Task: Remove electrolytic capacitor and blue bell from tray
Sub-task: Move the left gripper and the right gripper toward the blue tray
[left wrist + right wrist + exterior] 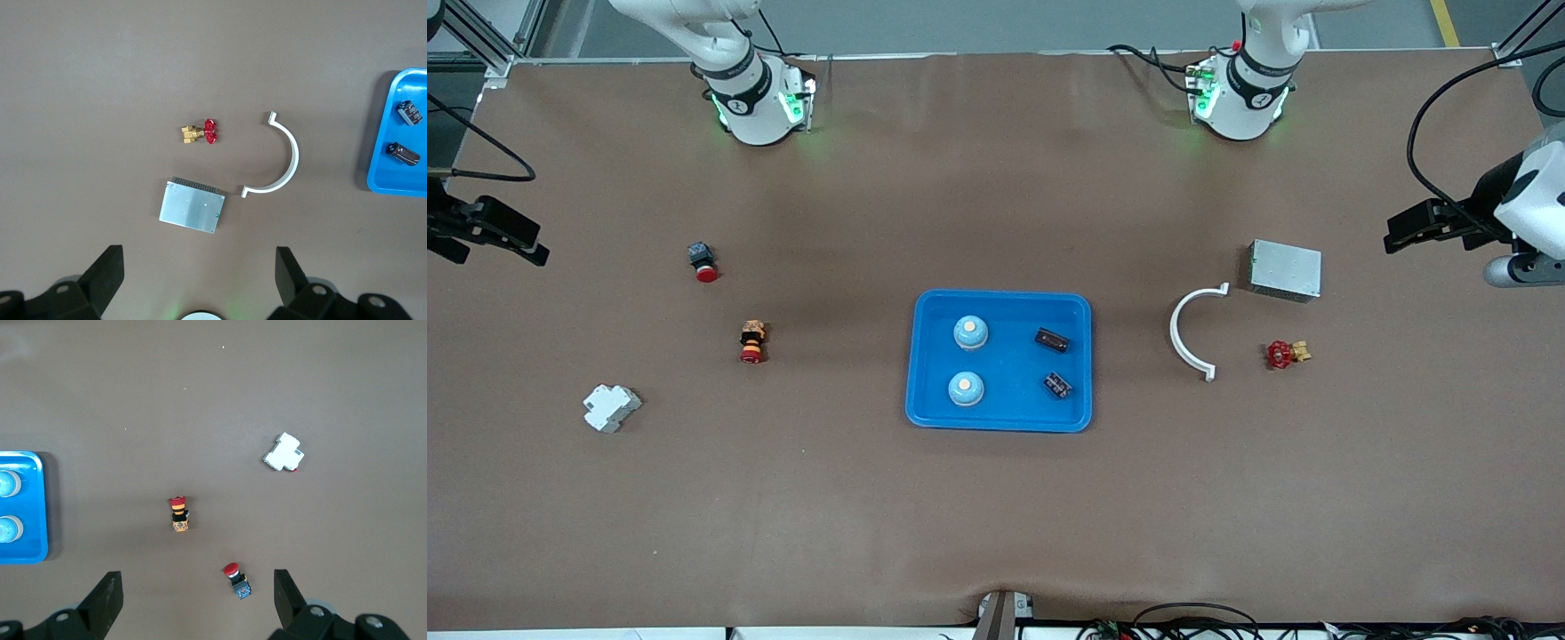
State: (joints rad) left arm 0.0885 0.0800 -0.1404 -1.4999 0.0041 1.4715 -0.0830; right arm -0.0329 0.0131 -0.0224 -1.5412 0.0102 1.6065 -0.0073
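Observation:
A blue tray (1003, 297) lies in the middle of the table. In it sit two light-blue bells (970, 332) (966, 388) toward the right arm's end and two black capacitors (1052, 339) (1057, 385) toward the left arm's end. My left gripper (1396, 233) is open and empty, high over the table's left-arm end; its wrist view shows the capacitors (409, 112) (403, 153). My right gripper (532, 244) is open and empty, high over the right-arm end; its wrist view shows the bells (7, 483) (8, 529).
Toward the left arm's end lie a white curved bracket (1187, 333), a metal box (1285, 269) and a red valve (1286, 354). Toward the right arm's end lie two red push buttons (703, 260) (753, 341) and a white breaker (611, 407).

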